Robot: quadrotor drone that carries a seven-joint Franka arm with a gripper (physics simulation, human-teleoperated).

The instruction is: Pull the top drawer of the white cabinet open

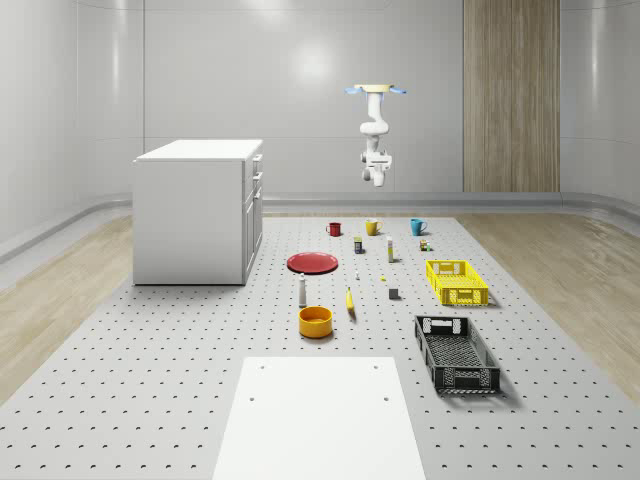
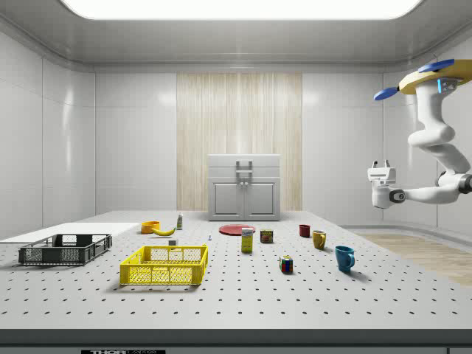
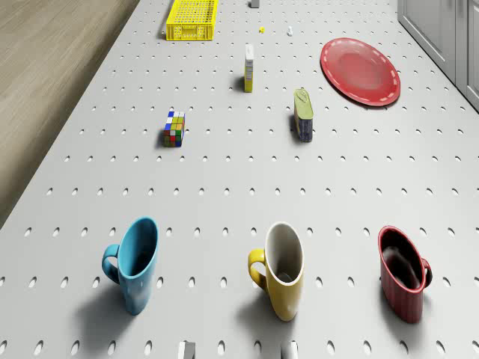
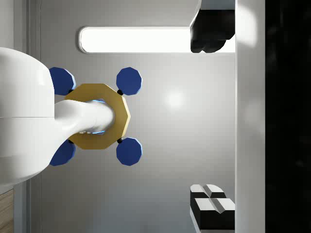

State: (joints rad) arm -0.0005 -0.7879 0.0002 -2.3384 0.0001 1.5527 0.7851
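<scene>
Approach step: your drone (image 1: 375,90) hovers high above the mugs' end of the grey perforated tabletop (image 1: 180,350).
The claw (image 2: 380,165) looks spread and holds nothing; the white cabinet (image 1: 200,210) stands well apart at nine o'clock in the whole-scene view, top drawer (image 2: 244,167) shut. You must close in on its handle.

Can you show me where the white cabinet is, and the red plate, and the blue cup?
white cabinet (image 1: 190,215): whole-scene view, on its blank side wall.
red plate (image 3: 360,71): drone view, on the plate's flat middle.
blue cup (image 3: 138,263): drone view, on the cup's outer wall, beside its handle.
</scene>
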